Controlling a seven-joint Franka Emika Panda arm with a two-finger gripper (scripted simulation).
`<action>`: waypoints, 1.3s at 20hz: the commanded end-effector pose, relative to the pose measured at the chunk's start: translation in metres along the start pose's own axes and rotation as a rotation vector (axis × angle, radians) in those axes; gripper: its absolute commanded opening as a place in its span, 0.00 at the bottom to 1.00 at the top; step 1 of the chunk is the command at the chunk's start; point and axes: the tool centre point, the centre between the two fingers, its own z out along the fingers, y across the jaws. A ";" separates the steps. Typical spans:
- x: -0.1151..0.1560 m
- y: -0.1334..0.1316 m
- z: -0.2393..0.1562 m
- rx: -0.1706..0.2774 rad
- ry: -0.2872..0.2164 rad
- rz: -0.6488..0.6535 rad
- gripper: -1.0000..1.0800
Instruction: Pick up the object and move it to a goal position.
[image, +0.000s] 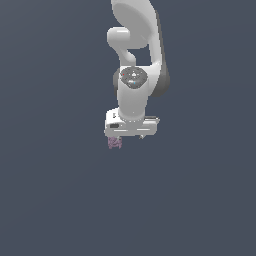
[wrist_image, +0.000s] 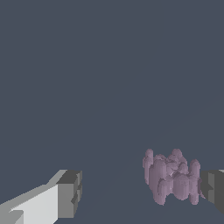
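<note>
Fingers (wrist_image: 70, 194) spread wide, nothing clamped; object (wrist_image: 173, 180) pinkish-purple and lumpy, sitting in the gap hard against one finger, touching or nearly so, well apart from the other. Gripper (image: 129, 136) hanging from white arm (image: 134, 95), object (image: 115, 143) just under its side toward the exterior view's left. All around: uniform dark grey-blue surface (image: 60, 200), no worktop edges or corners visible.

Flat, even, shadowless simulator light
</note>
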 end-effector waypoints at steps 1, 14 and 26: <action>0.000 0.000 0.000 0.000 0.000 0.000 0.96; 0.008 0.024 -0.020 -0.015 0.032 -0.001 0.96; 0.004 0.028 -0.015 -0.016 0.030 -0.108 0.96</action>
